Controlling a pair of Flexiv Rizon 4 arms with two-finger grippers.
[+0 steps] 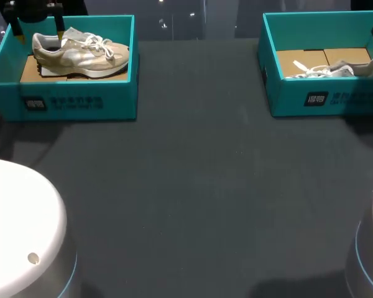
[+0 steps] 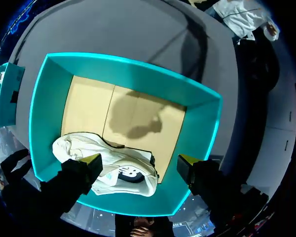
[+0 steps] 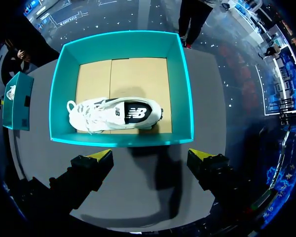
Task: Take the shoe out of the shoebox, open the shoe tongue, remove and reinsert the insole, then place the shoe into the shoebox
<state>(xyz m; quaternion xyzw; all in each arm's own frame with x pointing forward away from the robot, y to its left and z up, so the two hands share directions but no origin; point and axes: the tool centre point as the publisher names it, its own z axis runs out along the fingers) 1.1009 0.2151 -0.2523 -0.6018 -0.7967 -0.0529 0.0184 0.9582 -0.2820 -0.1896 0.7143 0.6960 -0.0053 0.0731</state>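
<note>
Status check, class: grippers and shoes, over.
Left gripper open over left shoe, boxed. Right gripper open, short of right shoebox; right shoe inside. Nothing blocking.

Dark table [image 1: 193, 186] bearing left shoebox [image 1: 81, 99] and right shoebox [image 1: 336, 99]

A dark worktop [image 1: 193, 174] carries two teal boxes at its far corners. In the left box [image 1: 68, 102] a beige shoe [image 1: 81, 56] stands upright on the cardboard floor, toe towards the middle of the worktop. The left claw [image 1: 37, 31] hangs over its heel, fingers spread wide. In the right box [image 1: 323, 99] a white shoe [image 1: 336, 70] lies against the near wall, laces loose. Two white robot bases [image 1: 18, 223] fill the near corners.
</note>
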